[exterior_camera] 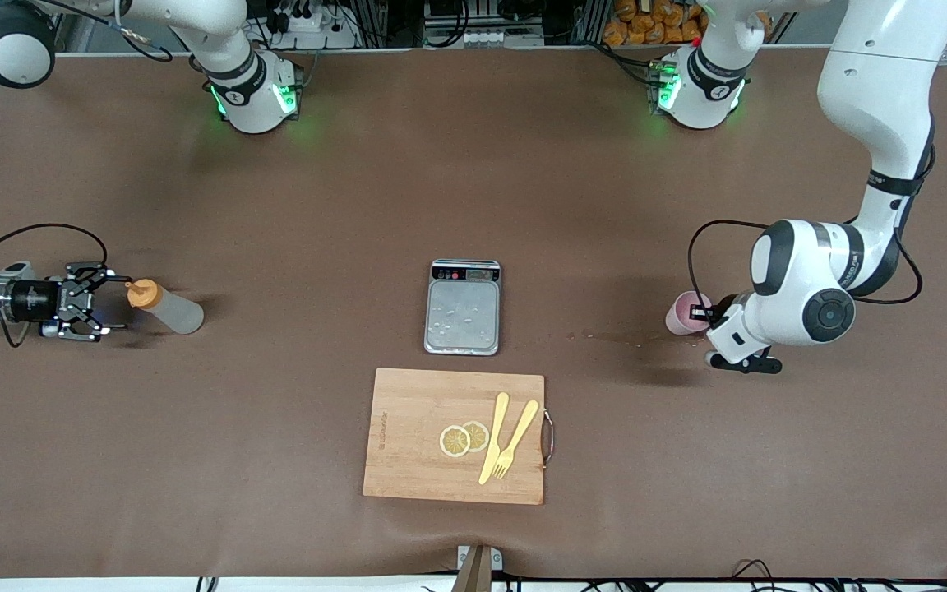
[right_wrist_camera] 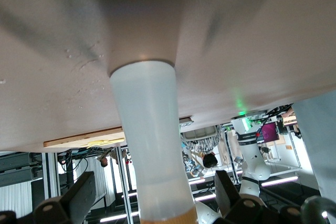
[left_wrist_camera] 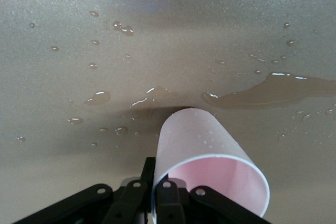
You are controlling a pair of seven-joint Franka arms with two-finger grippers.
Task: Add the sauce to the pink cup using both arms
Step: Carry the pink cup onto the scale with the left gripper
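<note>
The pink cup [exterior_camera: 681,313] stands on the brown table toward the left arm's end, among wet patches. My left gripper [exterior_camera: 700,313] is shut on its rim. In the left wrist view, one finger [left_wrist_camera: 149,169] presses the outside of the cup [left_wrist_camera: 202,142] wall and the other sits inside it, the gripper [left_wrist_camera: 156,184] pinching the wall. The sauce [exterior_camera: 168,307], a whitish bottle with an orange cap, stands toward the right arm's end. My right gripper [exterior_camera: 116,305] is open and level, with its fingertips just short of the bottle. The right wrist view shows the bottle [right_wrist_camera: 149,140] beyond the spread fingers [right_wrist_camera: 79,198] of that gripper [right_wrist_camera: 153,203], untouched.
A grey scale [exterior_camera: 463,307] lies mid-table. Nearer the front camera is a wooden cutting board [exterior_camera: 408,444] with two lemon slices [exterior_camera: 464,438], a wooden knife and a fork [exterior_camera: 515,444]. Spilled liquid [exterior_camera: 621,335] streaks the table beside the cup, a puddle [left_wrist_camera: 273,92] and drops.
</note>
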